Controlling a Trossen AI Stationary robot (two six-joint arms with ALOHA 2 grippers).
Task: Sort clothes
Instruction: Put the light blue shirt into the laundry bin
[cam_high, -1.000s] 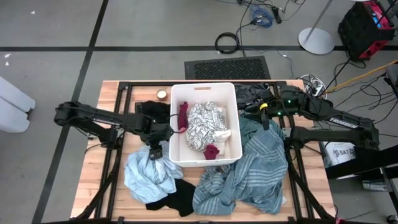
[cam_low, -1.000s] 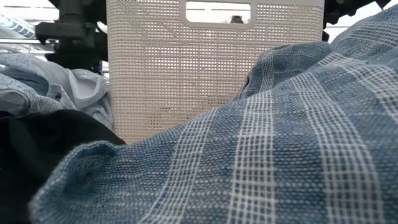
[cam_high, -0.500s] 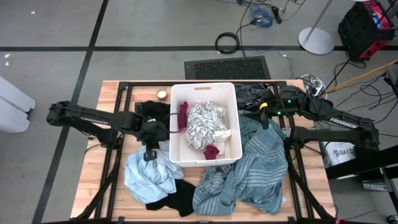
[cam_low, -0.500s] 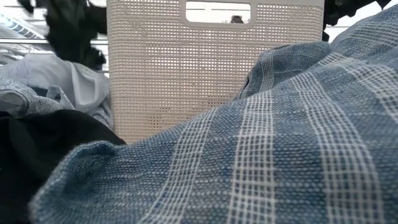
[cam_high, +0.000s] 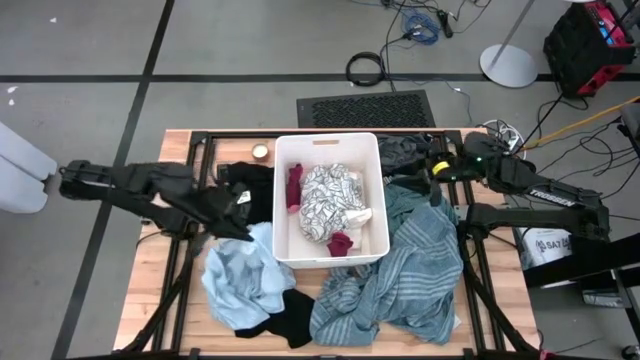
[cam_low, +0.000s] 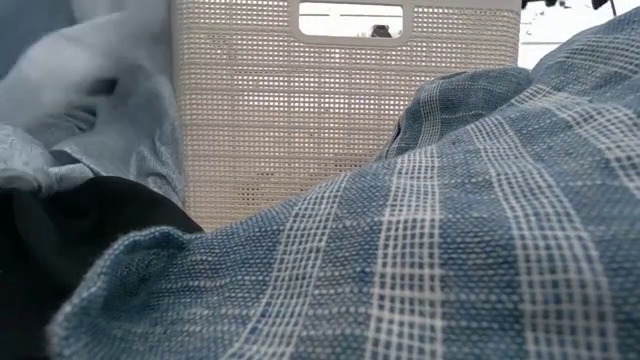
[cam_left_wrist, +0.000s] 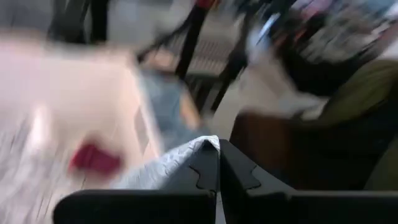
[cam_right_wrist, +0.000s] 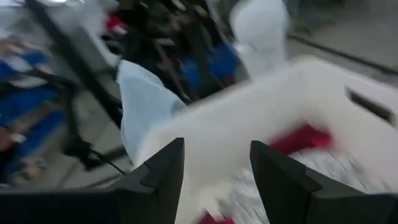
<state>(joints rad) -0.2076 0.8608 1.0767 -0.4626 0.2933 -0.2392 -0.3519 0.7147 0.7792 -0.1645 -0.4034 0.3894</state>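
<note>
Since a second ago the left gripper (cam_high: 238, 222) clamped onto the light blue garment (cam_high: 245, 280) left of the bin (cam_high: 330, 143), lifting it. Thin pinch could slip. Right gripper (cam_right_wrist: 214, 163) hovers open beside the bin.

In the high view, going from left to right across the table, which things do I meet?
Left gripper, shut on the light blue garment → white bin → patterned garment inside it → striped garment → right gripper, open.
</note>
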